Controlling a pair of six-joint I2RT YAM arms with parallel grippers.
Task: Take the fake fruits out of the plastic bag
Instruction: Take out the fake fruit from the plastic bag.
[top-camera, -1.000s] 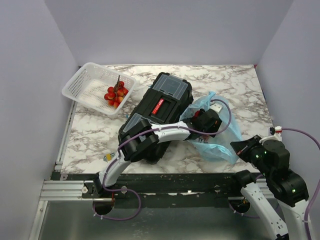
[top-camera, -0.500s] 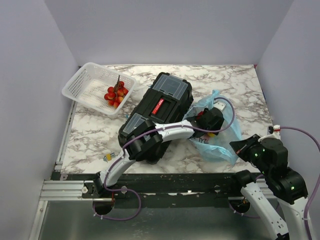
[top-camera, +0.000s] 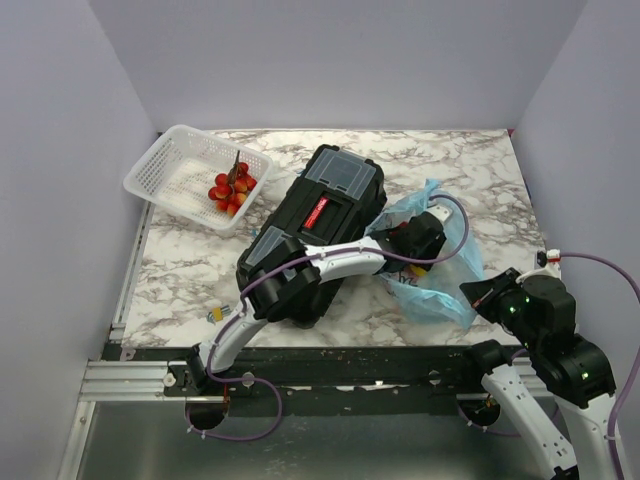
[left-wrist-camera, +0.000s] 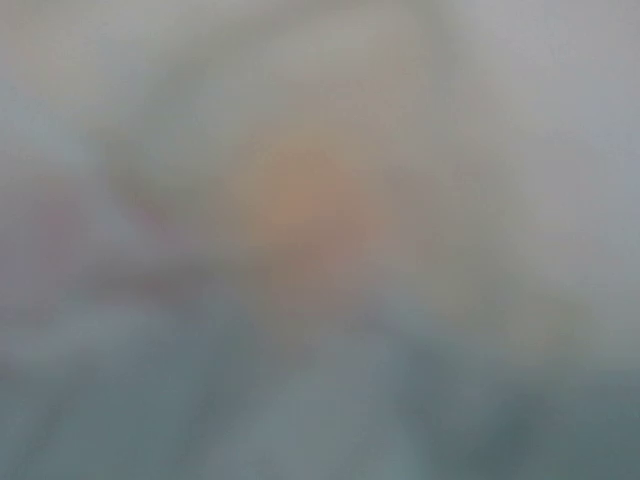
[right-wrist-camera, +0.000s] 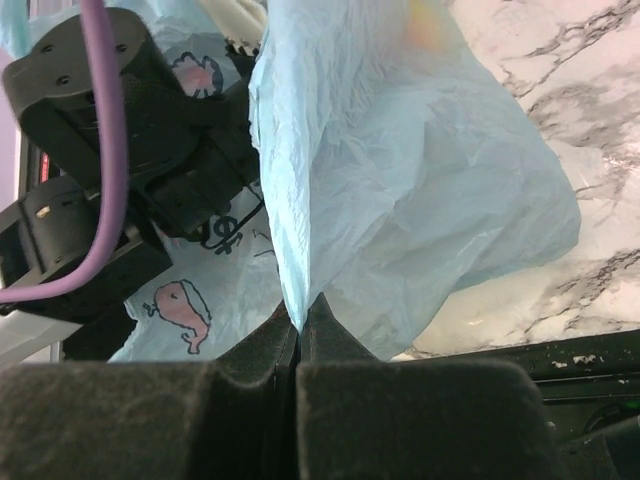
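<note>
Plastic bag (top-camera: 445, 290) barely shifted; left hand (top-camera: 422, 240) nudged slightly deeper into its mouth, open or closed I can't tell. Orange fruit (left-wrist-camera: 298, 200) looks dead ahead of that hand inside the bag, far nearer it than the right hand (right-wrist-camera: 298, 322), which pinches the bag's near edge, fully closed

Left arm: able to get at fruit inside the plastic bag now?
Likely yes: the left gripper sits inside the plastic bag, whose edge the right gripper pinches; an orange shape shows close ahead, blurred.
</note>
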